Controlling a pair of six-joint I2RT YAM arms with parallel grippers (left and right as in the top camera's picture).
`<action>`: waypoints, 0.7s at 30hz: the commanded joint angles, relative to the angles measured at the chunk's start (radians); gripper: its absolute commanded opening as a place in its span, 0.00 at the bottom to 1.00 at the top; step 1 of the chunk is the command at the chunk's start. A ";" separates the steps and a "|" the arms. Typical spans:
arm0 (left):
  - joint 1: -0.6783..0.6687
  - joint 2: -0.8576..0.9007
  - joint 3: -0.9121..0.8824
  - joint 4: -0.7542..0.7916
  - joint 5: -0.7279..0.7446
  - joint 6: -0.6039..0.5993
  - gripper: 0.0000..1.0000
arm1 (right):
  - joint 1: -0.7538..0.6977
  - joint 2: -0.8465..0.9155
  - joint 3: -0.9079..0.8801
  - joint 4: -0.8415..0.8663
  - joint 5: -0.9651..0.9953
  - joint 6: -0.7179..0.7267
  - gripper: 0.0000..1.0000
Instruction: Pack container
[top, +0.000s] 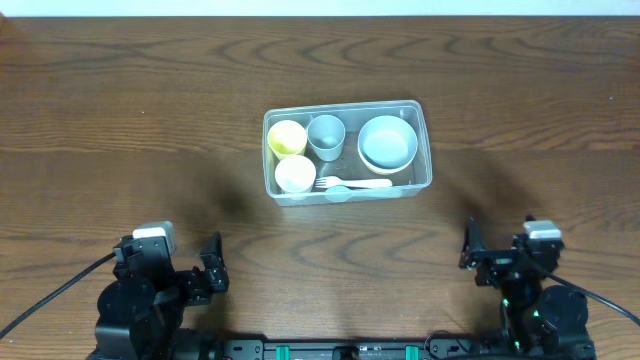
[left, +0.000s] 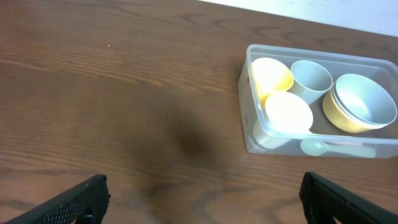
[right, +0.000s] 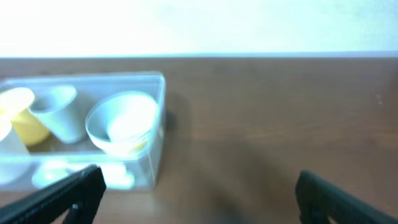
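The clear container (top: 425, 150) sits mid-table. Inside it are a yellow cup (top: 287, 137), a white cup (top: 295, 173), a grey-blue cup (top: 326, 134), a grey-blue bowl (top: 387, 143) nested in a yellow bowl, and a white fork (top: 352, 183). It also shows in the left wrist view (left: 249, 127) and the right wrist view (right: 158, 124). My left gripper (top: 212, 268) (left: 202, 199) is open and empty near the front left edge. My right gripper (top: 497, 250) (right: 199, 196) is open and empty at the front right.
The wooden table (top: 130, 120) stretches to both sides of the container. A pale wall or floor strip (right: 199, 25) lies beyond the far table edge.
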 joint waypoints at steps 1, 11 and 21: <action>0.004 -0.003 -0.002 -0.002 -0.001 -0.017 0.98 | -0.003 -0.012 -0.066 0.137 -0.059 -0.106 0.99; 0.004 -0.003 -0.002 -0.002 -0.001 -0.017 0.98 | -0.003 -0.013 -0.293 0.570 -0.050 -0.264 0.99; 0.004 -0.003 -0.002 -0.002 -0.001 -0.017 0.98 | -0.004 -0.008 -0.293 0.418 -0.070 -0.261 0.99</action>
